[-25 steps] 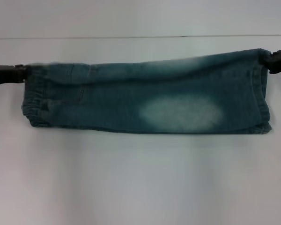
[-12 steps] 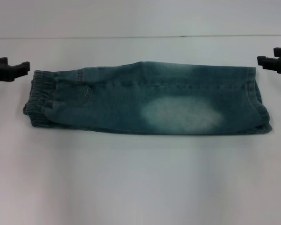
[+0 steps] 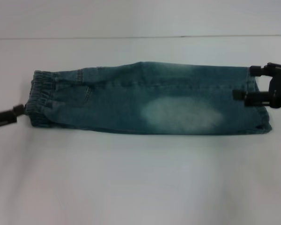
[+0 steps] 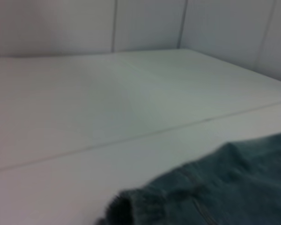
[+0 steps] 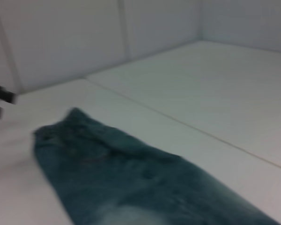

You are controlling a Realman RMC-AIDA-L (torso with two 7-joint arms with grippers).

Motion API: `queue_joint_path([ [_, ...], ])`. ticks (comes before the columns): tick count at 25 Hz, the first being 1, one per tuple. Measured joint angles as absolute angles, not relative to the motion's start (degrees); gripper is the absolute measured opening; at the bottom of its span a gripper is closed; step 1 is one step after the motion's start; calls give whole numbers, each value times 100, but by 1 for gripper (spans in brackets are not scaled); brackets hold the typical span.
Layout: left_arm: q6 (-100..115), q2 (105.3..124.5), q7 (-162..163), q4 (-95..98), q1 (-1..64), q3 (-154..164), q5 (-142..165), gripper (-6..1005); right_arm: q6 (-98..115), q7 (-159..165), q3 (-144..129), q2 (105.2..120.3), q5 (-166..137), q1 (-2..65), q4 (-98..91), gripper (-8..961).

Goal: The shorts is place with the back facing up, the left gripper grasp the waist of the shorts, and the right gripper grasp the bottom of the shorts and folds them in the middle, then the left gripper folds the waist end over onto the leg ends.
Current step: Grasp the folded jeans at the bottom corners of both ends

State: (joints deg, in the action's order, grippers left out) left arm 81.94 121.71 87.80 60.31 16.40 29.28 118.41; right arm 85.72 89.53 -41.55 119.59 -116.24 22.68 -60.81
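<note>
The blue-green denim shorts [image 3: 145, 101] lie flat on the white table, folded lengthwise into a long strip. The ruffled waist [image 3: 39, 98] is at the left end and the leg hems [image 3: 261, 115] are at the right end. My left gripper [image 3: 8, 103] sits just left of the waist, open, fingers apart and holding nothing. Over the hem end hovers my right gripper [image 3: 247, 83], also open and empty. The left wrist view shows a corner of the shorts [image 4: 225, 187]. In the right wrist view the shorts [image 5: 131, 173] stretch away toward the far-off left gripper [image 5: 0, 101].
The white table [image 3: 140, 178] spreads wide in front of the shorts. A seam line [image 3: 131, 37] crosses the table behind them. White wall panels [image 4: 131, 23] stand at the back.
Both grippers let go of the shorts' upper edge, and the cloth settled flat. The left gripper then shifted beside the waist, and the right one moved in over the hem end.
</note>
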Motion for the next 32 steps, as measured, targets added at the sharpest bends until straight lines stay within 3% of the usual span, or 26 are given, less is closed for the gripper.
queue_joint_path([
  [3,8263,12171,8439,5702,1586,2900,11905,938,8798,8746,-4162,11960,-11519,2191,-5978,937],
  [14,7281,12267,7638,4931,1754,2948,12004,905,10005,7962,-4199,11988,-11442,2000,-5639,931],
  [32,6353,12143,7127,4062,2268,3010,12153,850,10071,8000,-4283,11984,-11468,1969,-5261,929],
])
